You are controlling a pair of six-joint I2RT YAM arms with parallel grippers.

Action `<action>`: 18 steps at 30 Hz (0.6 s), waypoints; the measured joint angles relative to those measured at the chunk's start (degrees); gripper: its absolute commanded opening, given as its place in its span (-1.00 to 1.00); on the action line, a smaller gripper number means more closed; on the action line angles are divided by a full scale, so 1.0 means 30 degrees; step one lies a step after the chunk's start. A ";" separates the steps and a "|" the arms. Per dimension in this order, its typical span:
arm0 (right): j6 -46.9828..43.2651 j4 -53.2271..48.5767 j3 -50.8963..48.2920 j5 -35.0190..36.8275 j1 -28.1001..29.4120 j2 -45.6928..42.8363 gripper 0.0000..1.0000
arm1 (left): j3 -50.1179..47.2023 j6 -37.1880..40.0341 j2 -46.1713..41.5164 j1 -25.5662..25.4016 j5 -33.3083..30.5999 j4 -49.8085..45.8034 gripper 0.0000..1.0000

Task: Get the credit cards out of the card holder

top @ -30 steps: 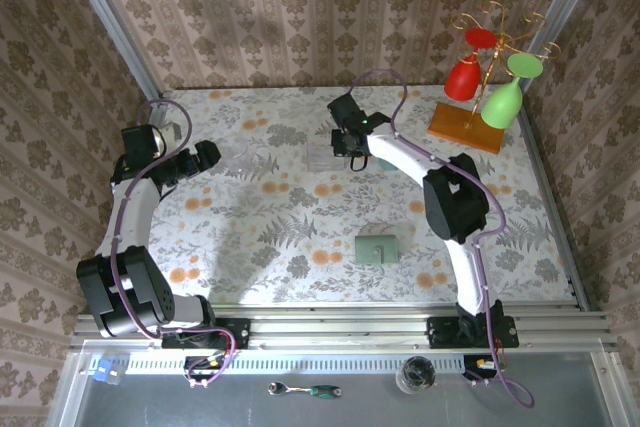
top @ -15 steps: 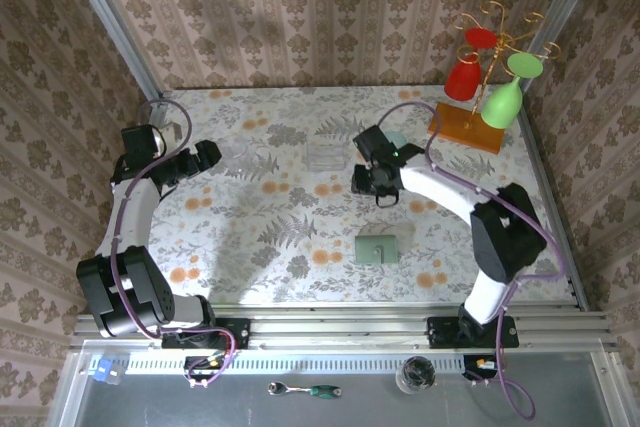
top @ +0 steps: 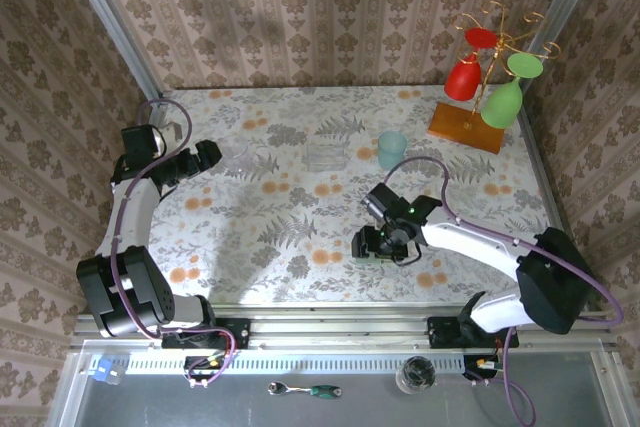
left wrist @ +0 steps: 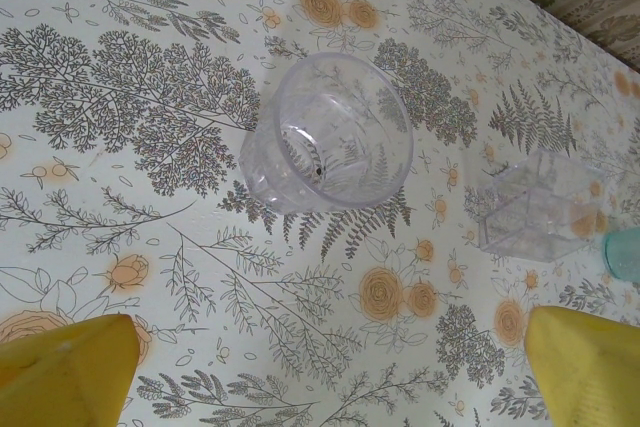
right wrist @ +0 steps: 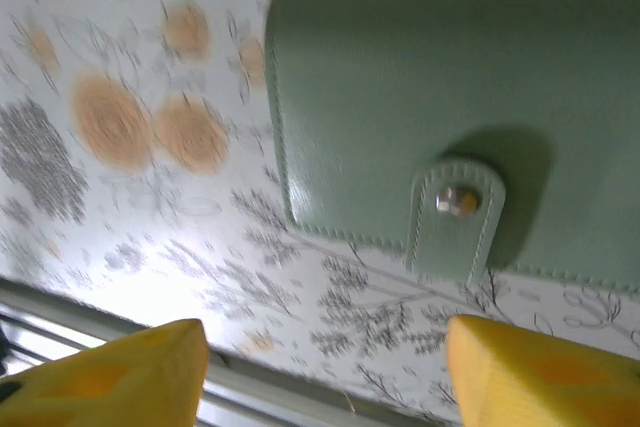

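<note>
Floral-cloth table (top: 270, 237) is carrying the card holder, and the job is sitting at zero so far.

Right arm is reaching low over the near-centre of the table. Right gripper (right wrist: 322, 362) is hanging just above the card holder (right wrist: 400, 97), jaws spread, yellow fingertips (right wrist: 120, 377) apart with nothing between them, not touching the leather.

Left arm is parking at the far left. Left gripper (left wrist: 328, 362) is gaping wide and empty, looking at a clear cup (left wrist: 330, 132) standing upright, with a clear box (left wrist: 535, 207) beyond it. Neither is part of this job.

Card holder is lying flat on the cloth near the front rail, folded shut, strap and snap (right wrist: 457, 202) fastened over its edge.

My read: the credit cards are all sitting inside. Unsnapping the tab, opening the fold and pulling each card are all pending. One gripper is probably going to be needed for pinning the holder while the other pulls.
</note>
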 measured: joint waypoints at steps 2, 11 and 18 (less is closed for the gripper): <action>0.0321 0.0168 -0.0488 -0.0495 0.0095 -0.0015 0.61 | 0.0000 0.0000 0.0000 0.0000 0.0007 0.0007 1.00; 0.1035 0.1253 -0.1071 -0.1559 0.0109 0.1297 0.95 | 0.0000 0.0000 0.0000 0.0000 0.0007 0.0007 1.00; 0.1304 0.1217 -0.0408 -0.1020 -0.0386 0.2215 1.00 | 0.0000 0.0000 0.0000 0.0000 0.0015 0.0007 1.00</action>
